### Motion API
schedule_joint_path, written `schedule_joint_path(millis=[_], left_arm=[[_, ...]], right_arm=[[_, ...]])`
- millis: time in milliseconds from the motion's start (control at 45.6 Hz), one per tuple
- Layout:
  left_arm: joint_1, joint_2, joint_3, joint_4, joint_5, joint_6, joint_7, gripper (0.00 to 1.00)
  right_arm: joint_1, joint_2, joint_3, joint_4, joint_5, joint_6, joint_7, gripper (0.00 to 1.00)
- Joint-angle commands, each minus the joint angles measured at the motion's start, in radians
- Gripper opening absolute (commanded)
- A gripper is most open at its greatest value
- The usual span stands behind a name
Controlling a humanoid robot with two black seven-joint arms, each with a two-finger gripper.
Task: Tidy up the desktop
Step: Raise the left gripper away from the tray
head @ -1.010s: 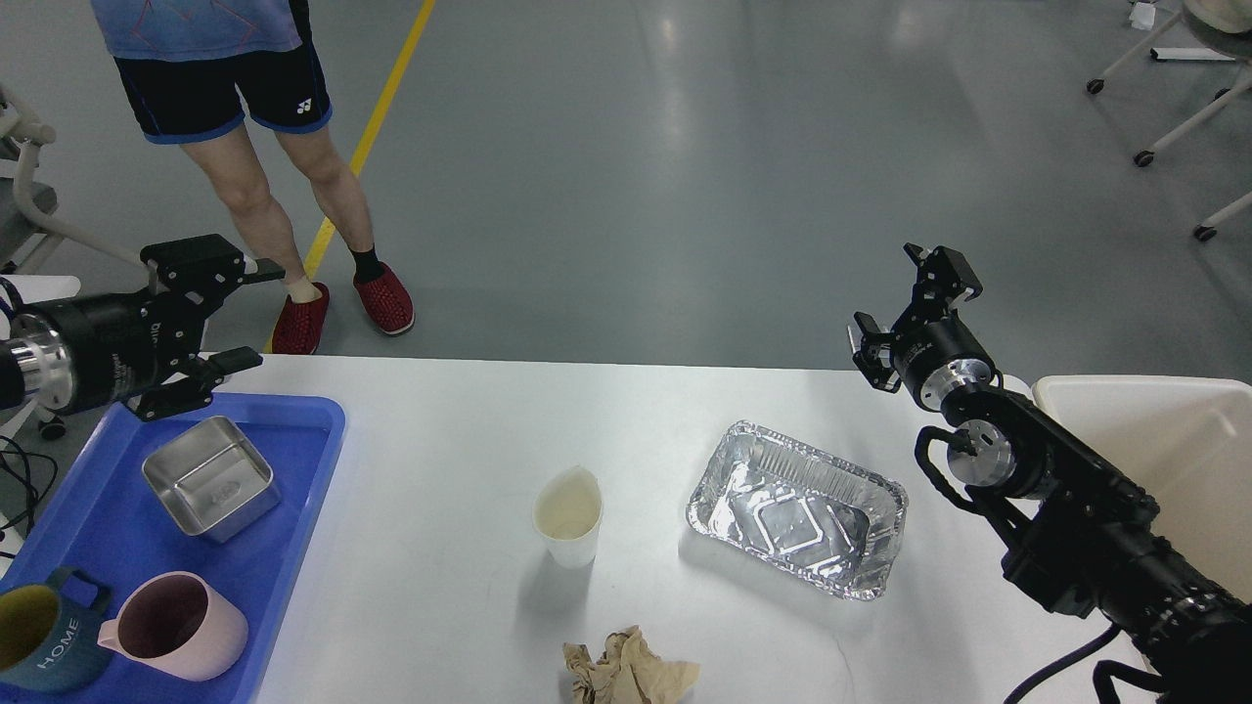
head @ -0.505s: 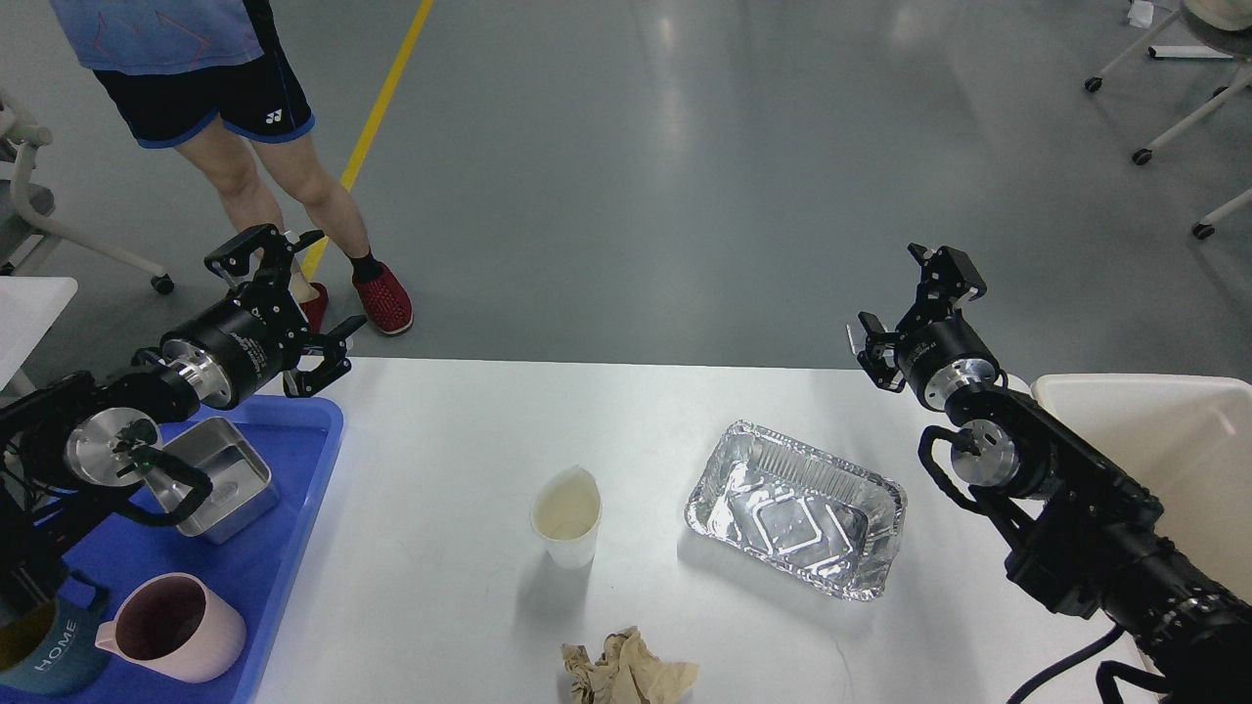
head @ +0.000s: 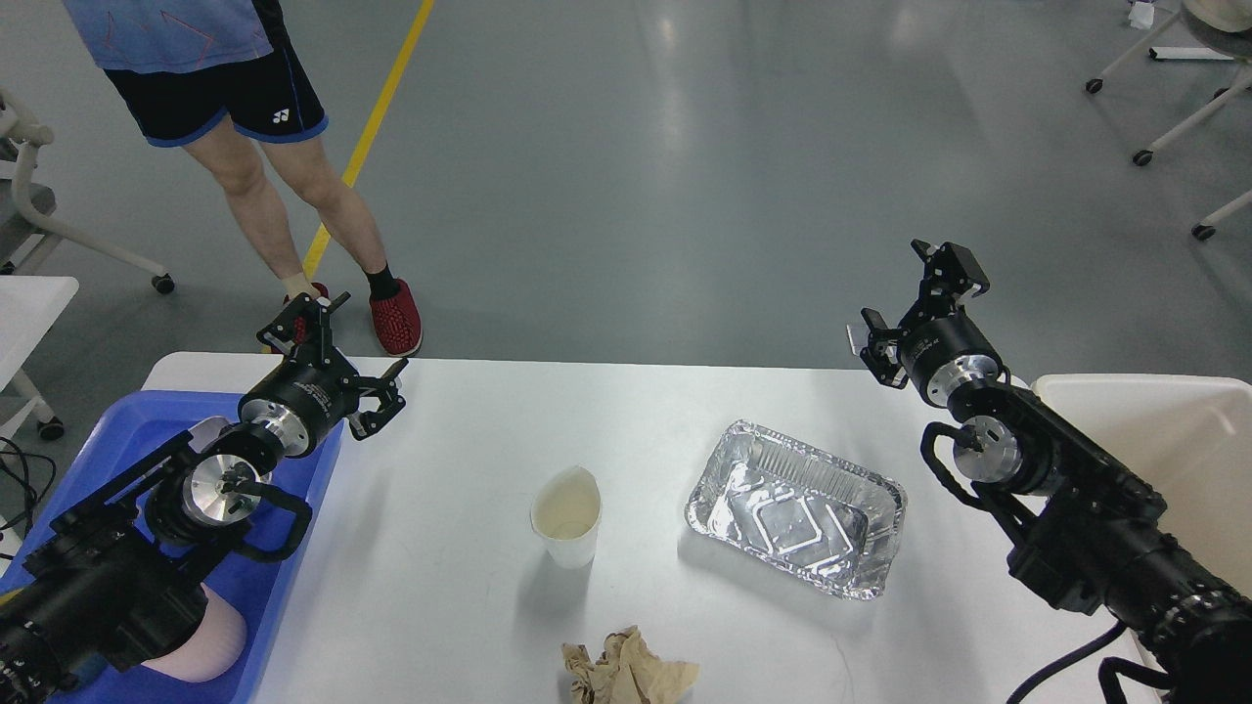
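The worktop [head: 469, 411] fills the lower half of the frame, white and wide, and carries three loose items: a white paper cup [head: 566, 513] at centre, a foil tray [head: 797, 508] just right of it, and a crumpled brown paper wad [head: 626, 668] at the bottom edge. At lower left sits a blue plastic tray [head: 117, 430]; a cream bin [head: 1164, 430] stands at the right edge.

Over the last second the left pincer [head: 337, 367] has swung in from the far left edge, off the blue tray and over the worktop's upper-left part, its fingers spread and holding nothing. The arm now hides the steel dish and most of the pink mug that showed on the tray earlier. The right pincer [head: 915, 308] has barely shifted; it hangs above the far edge, fingers apart and empty.

This probably means the left arm is done at the tray and is coming to rest above the worktop.
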Motion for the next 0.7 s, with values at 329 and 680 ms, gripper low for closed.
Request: schedule_joint_path(millis=[329,680], left_arm=[[0.000,-0.009,-0.017,0.002,0.000,-0.018,-0.019,0.97],[0.004,-0.010,-0.017,0.002,0.000,-0.083,-0.063,0.98]], right_arm=[[-0.030,-0.096,-0.017,0.173,0.000,0.008,-0.008,1.00],[-0.050,-0.514,-0.353,0.480,0.009,0.067,-0.112,1.00]])
